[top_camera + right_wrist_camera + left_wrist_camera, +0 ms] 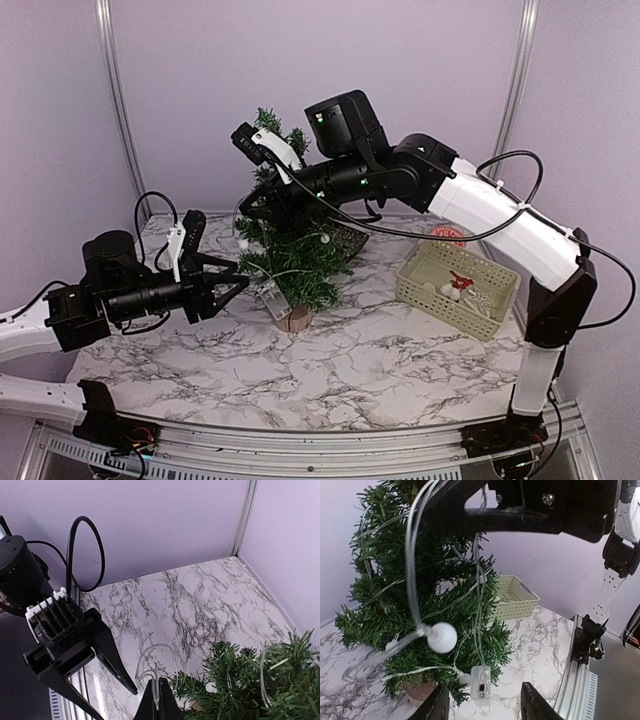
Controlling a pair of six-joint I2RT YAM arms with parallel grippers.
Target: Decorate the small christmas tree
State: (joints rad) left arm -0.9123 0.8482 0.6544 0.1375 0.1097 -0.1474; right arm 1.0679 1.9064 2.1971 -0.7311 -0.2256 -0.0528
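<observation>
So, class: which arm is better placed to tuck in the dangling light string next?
Left, probably. The left gripper is open beside the small christmas tree's lower branches, the light string dangling ahead. The right gripper is shut on that string above.

Top view: we look down on the table (400, 370) from high behind, far off.
Left wrist: just behind left hand (487, 702), facing forward, close.
Right wrist: above right hand (159, 700), facing downward.
Shared: small christmas tree (375, 605), light string (441, 637).

Right pincer (159, 696) pinching clear wire (141, 659), small christmas tree (250, 682) at lower right, left pincer (117, 706) spread nearby, marble table (200, 595)
</observation>
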